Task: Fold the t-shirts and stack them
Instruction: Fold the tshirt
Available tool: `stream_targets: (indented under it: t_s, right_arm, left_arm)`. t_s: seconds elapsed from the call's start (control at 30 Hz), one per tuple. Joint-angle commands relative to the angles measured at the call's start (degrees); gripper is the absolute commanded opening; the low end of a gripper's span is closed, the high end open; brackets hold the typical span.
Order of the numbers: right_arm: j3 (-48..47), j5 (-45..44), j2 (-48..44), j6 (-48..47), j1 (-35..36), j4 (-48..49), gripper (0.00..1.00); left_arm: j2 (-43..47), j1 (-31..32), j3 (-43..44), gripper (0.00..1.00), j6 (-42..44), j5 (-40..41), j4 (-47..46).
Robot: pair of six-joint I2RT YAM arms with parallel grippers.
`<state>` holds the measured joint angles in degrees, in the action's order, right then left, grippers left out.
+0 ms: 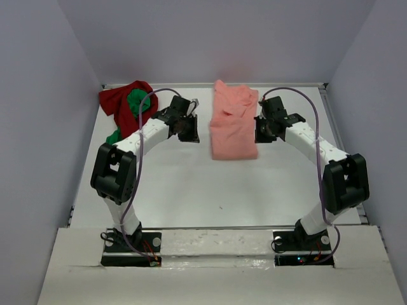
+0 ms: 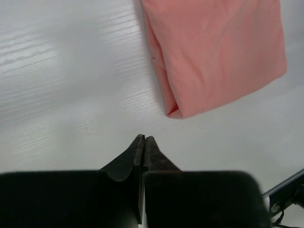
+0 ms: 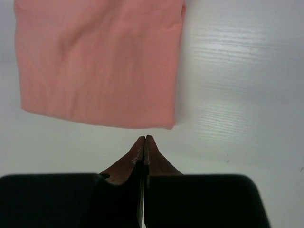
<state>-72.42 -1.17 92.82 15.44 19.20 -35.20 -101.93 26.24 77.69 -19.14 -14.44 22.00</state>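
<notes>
1. Salmon-pink cloth first: the salmon-pink t-shirt (image 1: 233, 124) lies folded into a tall, narrow rectangle on the white table (image 1: 210, 190), toward 12 o'clock from the table's middle in the top view. Its near edge is straight and its far end is somewhat rumpled.
2. The dark red t-shirt (image 1: 121, 101) and the bright green t-shirt (image 1: 137, 101) sit bundled together in one unfolded heap in the far corner at 10 o'clock, well apart from the pink one.
3. The left gripper (image 2: 144, 138) has its jaws pressed together with nothing between them. In its wrist view the pink shirt's folded corner lies at 1 o'clock from the tips, clear of them.
4. The right gripper (image 3: 144, 138) is likewise closed and empty. The pink shirt's near edge runs just beyond its tips, from 12 round to 10 o'clock, not touching.
5. Handling, as a judgement: the cloth is light and limp. It will sag, and it may slide on the smooth table. A pinch on one layer would likely pull the fold open.
6. Where to grip, as a judgement: pinch through all layers at a folded edge, one gripper at each corner.
7. Progress, as a judgement: one shirt looks only partly folded and two more remain. The pink shirt's fold needs finishing next, then the heap needs separating, probably by a hem or a shoulder of whichever shirt lies uppermost.
</notes>
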Motion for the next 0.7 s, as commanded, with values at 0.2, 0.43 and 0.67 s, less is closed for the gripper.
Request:
stream_targets:
  t_s: [0.2, 0.43, 0.67]
  right_arm:
    - [-13.26, -1.82, 10.00, -0.59, 0.22, 0.66, 0.00]
    - [-24.51, -3.14, 21.25, -1.64, 0.22, -1.45, 0.00]
    - [-30.31, -3.84, 27.85, -2.78, 0.22, -2.50, 0.00]
  left_arm:
    - [-6.07, 1.36, 10.55, 0.00, -2.13, -13.85, -5.29]
    - [-14.77, 2.76, 19.41, 0.00, -2.48, -16.06, -5.56]
    - [-22.15, 2.94, 25.65, 0.00, -2.92, -17.55, -5.48]
